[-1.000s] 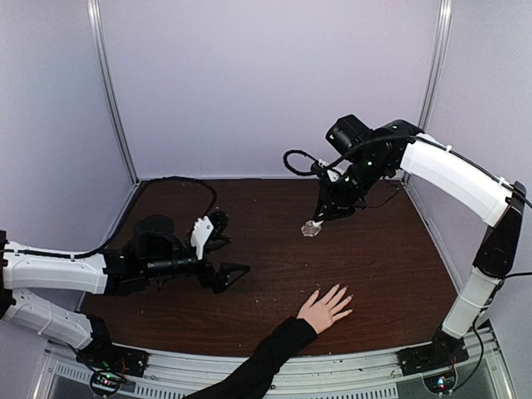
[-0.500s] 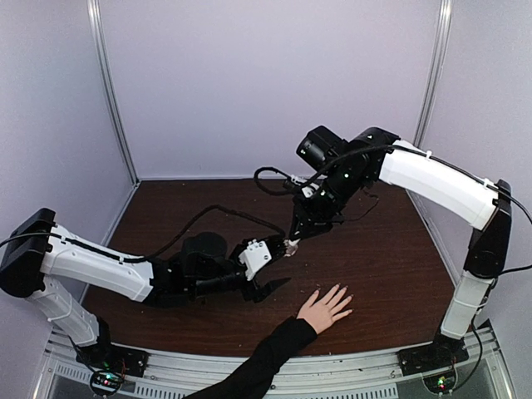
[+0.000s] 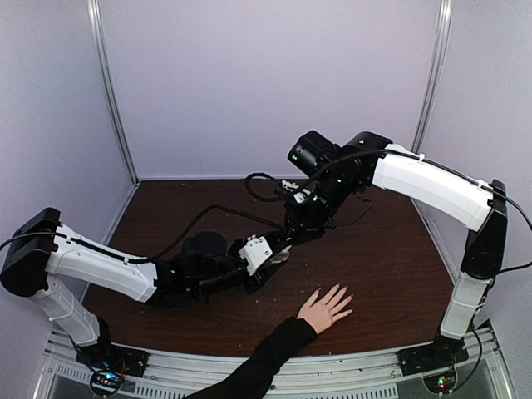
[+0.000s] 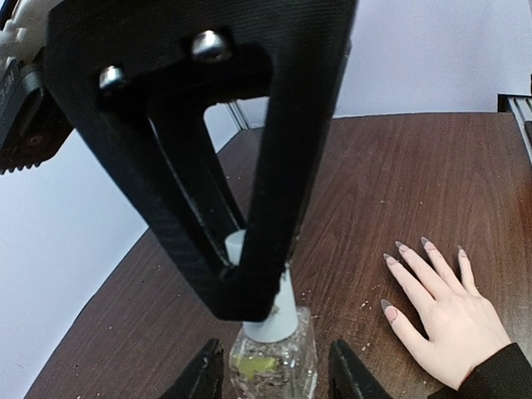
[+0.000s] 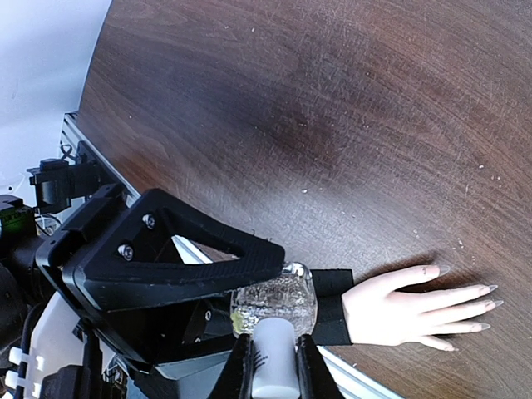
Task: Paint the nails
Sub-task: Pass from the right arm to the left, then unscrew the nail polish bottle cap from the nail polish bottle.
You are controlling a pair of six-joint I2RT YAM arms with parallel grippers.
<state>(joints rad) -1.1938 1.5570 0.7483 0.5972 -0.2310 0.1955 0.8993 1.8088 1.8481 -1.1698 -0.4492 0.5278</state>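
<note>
We counted one human hand (image 4: 453, 324) lying flat on the dark wooden table (image 4: 399, 174), palm down, near the front edge and towards the right. Its five fingers were spread, and the five nails (image 4: 386, 305) on them were long, pointed and pale. A black sleeve (image 3: 266, 362) covered the wrist and arm. There was one glass bottle (image 5: 274, 303), small and clear, with something yellowish inside and one white cap (image 4: 284, 314). It was held between the two arms, near the hand but not touching it. The right gripper (image 5: 272, 366) came from above and was closed tightly on the cap, one finger on each side. The left gripper (image 4: 276, 366) was around the glass body. Its two fingers (image 4: 349, 374) stood apart, and in the left wrist view we saw a narrow gap between each finger and the glass, so it was not clamping it. In that same view the big black fingers (image 4: 208, 125) of the right gripper filled much of the picture and hid the top of the cap. In the right wrist view, the left gripper's finger covered the table at the left of the bottle. One black cable (image 3: 208, 212) ran along each arm. Small pale specks were scattered on the wood, and two metal posts (image 3: 108, 91) stood at the back corners.
</note>
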